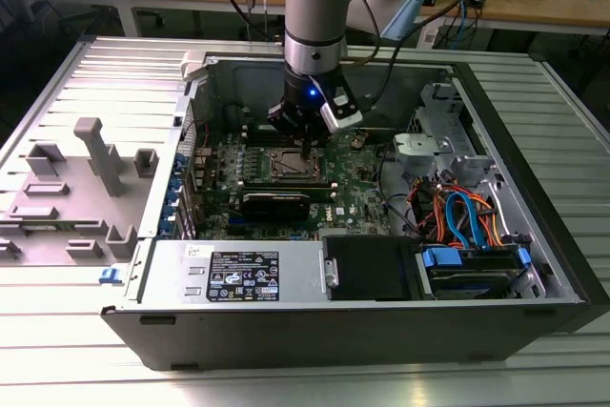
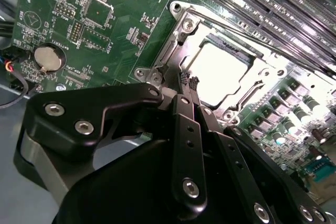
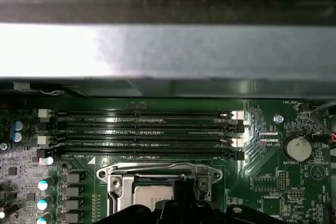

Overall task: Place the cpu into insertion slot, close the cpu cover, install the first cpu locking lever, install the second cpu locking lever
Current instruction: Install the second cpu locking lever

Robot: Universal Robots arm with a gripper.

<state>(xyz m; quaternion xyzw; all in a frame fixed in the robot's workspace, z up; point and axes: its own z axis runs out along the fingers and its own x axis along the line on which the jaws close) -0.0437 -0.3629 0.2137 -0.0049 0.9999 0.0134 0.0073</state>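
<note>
In the second wrist view the gripper (image 2: 190,85) is hanging with its black fingers pressed together at the socket's edge. Just beyond its tips the chip (image 2: 218,74) is sitting in the socket (image 2: 181,24), with the metal cover (image 2: 262,69) lying around it.

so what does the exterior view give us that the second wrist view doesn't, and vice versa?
Exterior view: the whole open computer case, its drive cables, the grey plastic fixture on the table, and the arm reaching in.
Second wrist view: the coin cell battery and the cpu seated under the cpu cover.
Both: the end effector at the insertion slot on the green board.
</note>
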